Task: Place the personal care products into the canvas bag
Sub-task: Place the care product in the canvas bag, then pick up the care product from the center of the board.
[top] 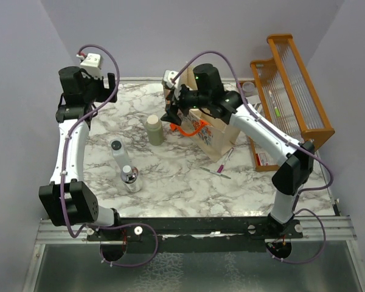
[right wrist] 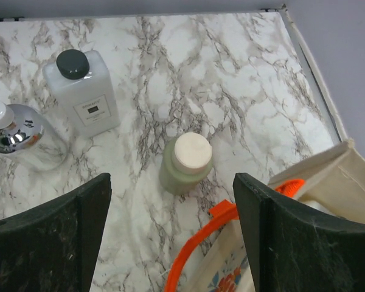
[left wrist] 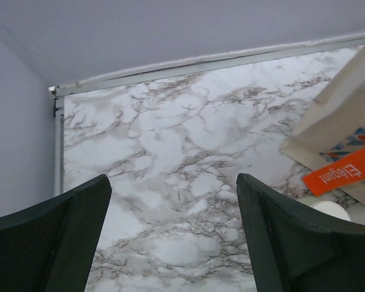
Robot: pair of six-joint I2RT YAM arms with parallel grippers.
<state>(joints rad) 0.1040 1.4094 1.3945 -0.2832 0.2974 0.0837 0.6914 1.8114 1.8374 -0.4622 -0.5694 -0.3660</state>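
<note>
Both grippers spread, empty. Left gripper (left wrist: 171,182) over bare worktop (left wrist: 170,134), back-left. Right gripper (right wrist: 171,182) above worktop beside bag (top: 218,135). Green bottle (right wrist: 185,164) near bag; white bottle (right wrist: 82,91) and chrome bottle (right wrist: 18,137) farther left. Rack (top: 292,85) right; pens (top: 222,163) beside bag.

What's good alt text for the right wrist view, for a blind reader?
Open right gripper above a marble table, an olive-green bottle with a cream cap framed by its jaws. A white bottle with a dark cap and a shiny chrome bottle sit at upper left; the canvas bag and its orange handle fill the lower right.
</note>
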